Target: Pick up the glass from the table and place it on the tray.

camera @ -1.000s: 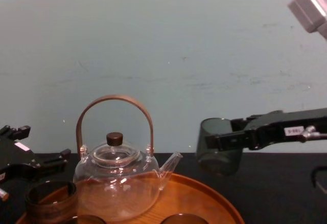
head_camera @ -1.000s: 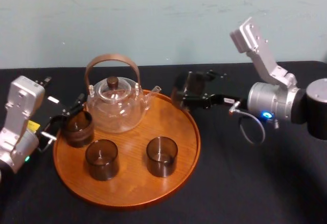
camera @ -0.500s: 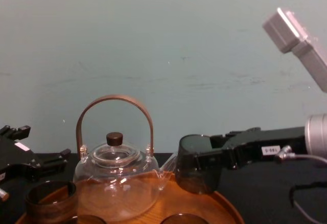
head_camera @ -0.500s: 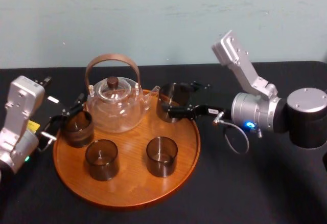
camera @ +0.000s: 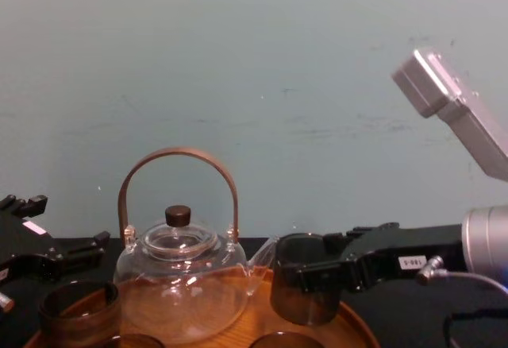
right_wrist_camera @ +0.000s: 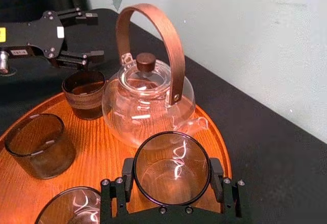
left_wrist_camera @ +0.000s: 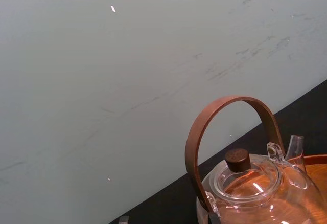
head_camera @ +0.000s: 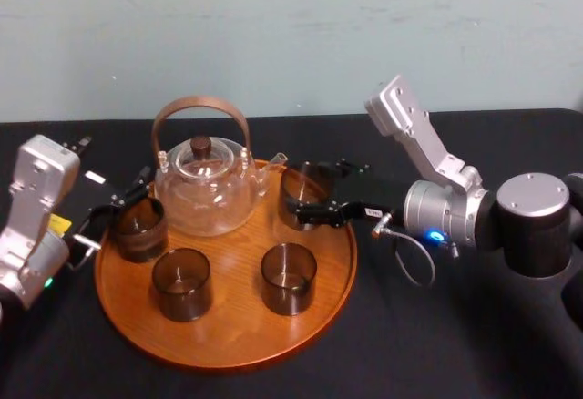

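Observation:
My right gripper (head_camera: 310, 194) is shut on a smoky glass (head_camera: 303, 188), one finger pressed against each side of it (right_wrist_camera: 171, 175). It holds the glass upright and low over the back right part of the round wooden tray (head_camera: 228, 331), just beside the teapot's spout. Whether the glass's base touches the tray (camera: 254, 320) I cannot tell. My left gripper (head_camera: 114, 208) stands open at the tray's left edge, close to another glass (head_camera: 139, 228) but apart from it.
A glass teapot (head_camera: 202, 189) with a wooden hoop handle stands at the back of the tray. Two more glasses (head_camera: 182, 282) (head_camera: 289, 278) sit on its front half. The tray lies on a black table (head_camera: 437, 344), with a pale wall behind.
The right gripper has carried the glass leftward and down, from beyond the tray's right rim to over the tray beside the teapot's spout. The left arm has not moved.

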You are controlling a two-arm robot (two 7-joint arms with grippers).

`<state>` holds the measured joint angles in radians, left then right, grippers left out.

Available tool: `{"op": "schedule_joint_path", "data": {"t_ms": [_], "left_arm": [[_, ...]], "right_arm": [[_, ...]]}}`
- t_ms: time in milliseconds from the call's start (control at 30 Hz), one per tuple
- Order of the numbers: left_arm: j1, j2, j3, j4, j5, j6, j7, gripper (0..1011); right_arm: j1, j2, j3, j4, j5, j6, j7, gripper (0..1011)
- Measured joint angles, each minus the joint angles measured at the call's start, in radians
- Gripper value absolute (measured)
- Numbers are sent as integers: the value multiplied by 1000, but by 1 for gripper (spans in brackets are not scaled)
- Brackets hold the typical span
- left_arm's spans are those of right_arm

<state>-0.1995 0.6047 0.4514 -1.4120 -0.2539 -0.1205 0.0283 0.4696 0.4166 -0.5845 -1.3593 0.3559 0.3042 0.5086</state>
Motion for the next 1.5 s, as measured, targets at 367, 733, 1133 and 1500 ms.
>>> {"op": "schedule_joint_path", "data": {"t_ms": [367,733,1133,1500], "left_arm": [[0,0,0,0,0,0,0,1001],[0,0,0,0,0,0,0,1001],[0,0,0,0,0,0,0,1001],[0,0,0,0,0,0,0,1001]], "right_arm": [[-1,-20,-2,44,-24,-12,-4,899],[-1,-36,2,76,-41,-18,-6,899],[-1,-50,7,97,-59,-17,-6,899],[-3,-56,11,104,-71,-10,-5,899]]}}
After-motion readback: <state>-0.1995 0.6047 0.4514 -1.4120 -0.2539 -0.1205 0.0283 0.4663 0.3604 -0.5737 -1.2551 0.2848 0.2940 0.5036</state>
